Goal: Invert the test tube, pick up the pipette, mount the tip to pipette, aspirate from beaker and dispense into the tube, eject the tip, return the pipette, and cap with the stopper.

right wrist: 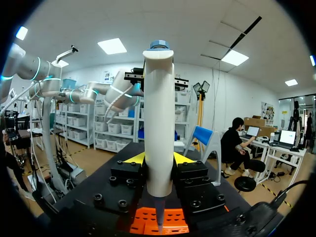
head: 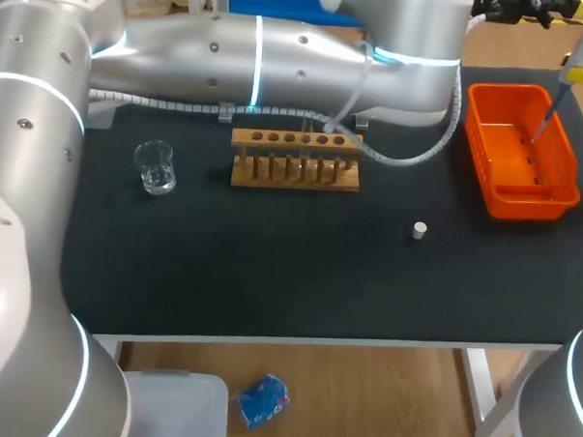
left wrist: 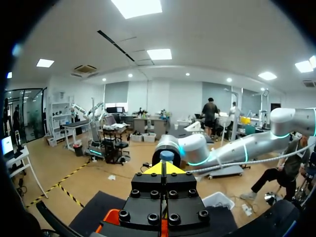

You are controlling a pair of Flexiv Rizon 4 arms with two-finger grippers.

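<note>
The right gripper [right wrist: 158, 159] is clenched on the pipette [right wrist: 158, 98], tip down over the orange basket [head: 515, 91] at the table's 2 o'clock. The left gripper [left wrist: 167, 169] looks pinched together on nothing. If ejecting the tip comes next, I judge it best kept low inside the basket walls and pressed straight, so nothing flicks toward the stopper [head: 420, 230].

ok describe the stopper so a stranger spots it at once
On the black table top, find the orange plastic basket at the right. The small pale cylindrical stopper lies nearer the front edge, between that basket and the wooden test tube rack, alone, touching nothing.
</note>
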